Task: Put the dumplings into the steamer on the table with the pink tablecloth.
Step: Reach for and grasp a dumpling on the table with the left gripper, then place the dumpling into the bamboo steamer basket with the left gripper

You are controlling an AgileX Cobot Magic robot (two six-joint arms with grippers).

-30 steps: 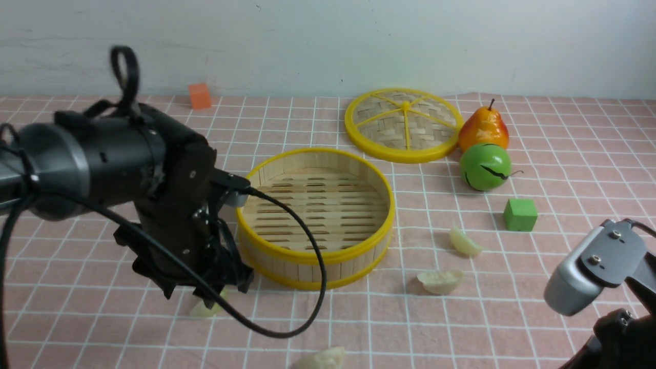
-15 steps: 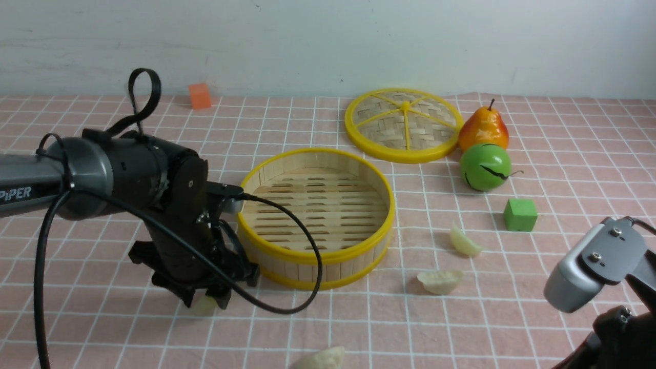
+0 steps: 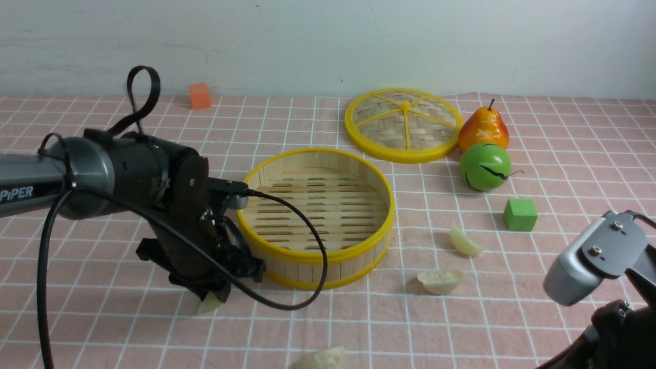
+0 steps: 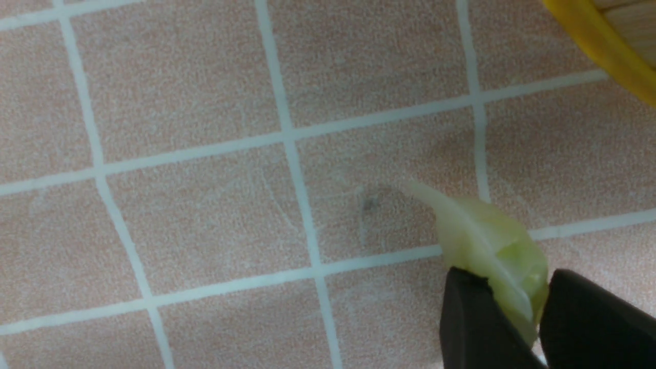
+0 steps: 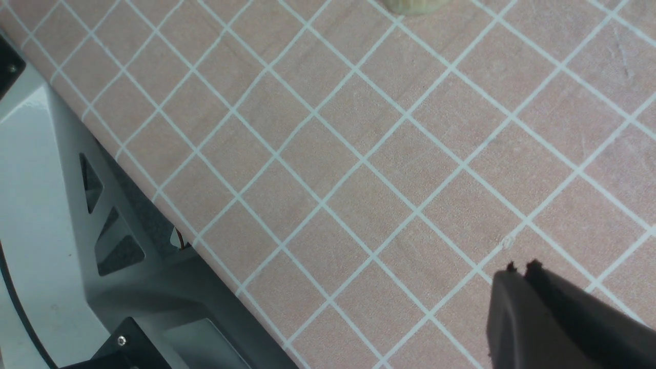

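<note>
The left gripper (image 4: pixel 512 292) was seen closed narrowly on the green-tinted dumpling (image 4: pixel 484 241), its two dark fingers (image 4: pixel 471 318) pressed against either side of one end while the rest of the crescent projected beyond the tips over the pink tablecloth (image 4: pixel 179 215); whether the free tip was touching the cloth could not be told. The pinch was judged shallow and off-centre, so a slow, straight lift was called for, with no sideways swing until the piece was carried clear above the yellow rim of the steamer (image 3: pixel 307 269), which stood just beside the gripper on its right and was seen to be empty. The release was best made low over the slatted floor, so that nothing would bounce out. Farther out, beyond the steamer's right side, an upper pale dumpling (image 3: pixel 465 242) and a lower pale dumpling (image 3: pixel 441 281) lay on the cloth, and a fourth dumpling (image 3: pixel 323 359) was cut by the front view's near edge. The right gripper (image 5: pixel 523 269) was held with its jaws together, nothing between them, well above bare cloth and well apart from all of these
</note>
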